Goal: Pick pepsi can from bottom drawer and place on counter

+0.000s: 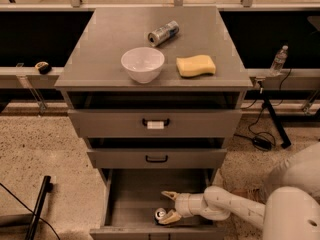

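A grey metal drawer cabinet is seen from above and in front, filling the middle of the view. Its flat top, the counter [110,39], carries three things: a white bowl [143,63] near the front edge, a yellow sponge [195,65] at the bowl's 3 o'clock, and a silver-and-blue can [163,33] laid on its side at the bowl's 1 o'clock. Below the counter, the top drawer [210,124] and the middle drawer [200,159], each with a black handle, are pulled out only a little. The bottom drawer [132,194] is pulled out far, at the 6 o'clock edge of the view, and its plain grey floor is exposed. The pepsi can [160,213] is stood upright in this drawer near the front wall, with its silver top shown. A white robot arm [235,209] is reached in from 4 o'clock, and the gripper [163,207] is held low inside the drawer with its two tan fingers [170,194] spread wide. The can is placed at the open mouth, just beside the lower finger; contact cannot be told. A clear water bottle [278,59] is stood on a ledge at 3 o'clock of the cabinet, and black cables [260,141] are laid on the speckled floor below it.
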### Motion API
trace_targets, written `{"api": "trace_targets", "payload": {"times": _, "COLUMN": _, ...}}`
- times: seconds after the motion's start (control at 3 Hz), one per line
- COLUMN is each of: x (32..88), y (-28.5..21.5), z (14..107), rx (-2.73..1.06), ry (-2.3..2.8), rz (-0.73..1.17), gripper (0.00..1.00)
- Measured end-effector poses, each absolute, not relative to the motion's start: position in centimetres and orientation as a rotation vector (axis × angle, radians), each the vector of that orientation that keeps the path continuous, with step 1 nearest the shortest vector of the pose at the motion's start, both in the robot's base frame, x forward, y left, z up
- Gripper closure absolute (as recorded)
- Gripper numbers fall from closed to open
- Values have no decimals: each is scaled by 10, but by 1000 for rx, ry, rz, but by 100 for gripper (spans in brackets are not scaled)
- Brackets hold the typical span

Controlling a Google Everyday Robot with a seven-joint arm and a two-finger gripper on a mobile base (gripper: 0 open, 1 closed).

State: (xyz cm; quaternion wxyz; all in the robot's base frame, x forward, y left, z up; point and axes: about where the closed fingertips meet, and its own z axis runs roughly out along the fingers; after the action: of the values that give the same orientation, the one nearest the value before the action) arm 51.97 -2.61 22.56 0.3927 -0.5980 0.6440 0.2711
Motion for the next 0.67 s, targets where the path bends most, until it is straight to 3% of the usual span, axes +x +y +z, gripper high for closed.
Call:
{"api": "trace_targets", "payload": {"times": 0.33, "x": 522, "y": -24, "z": 216, "rx": -1524, "ry": 1632, "rz": 715, "gripper": 27}}
{"api": "trace_targets", "payload": {"times": 0.67, "x": 522, "y": -22, "z": 209, "rx": -1537, "ry": 1632, "rz": 743, "gripper": 22}}
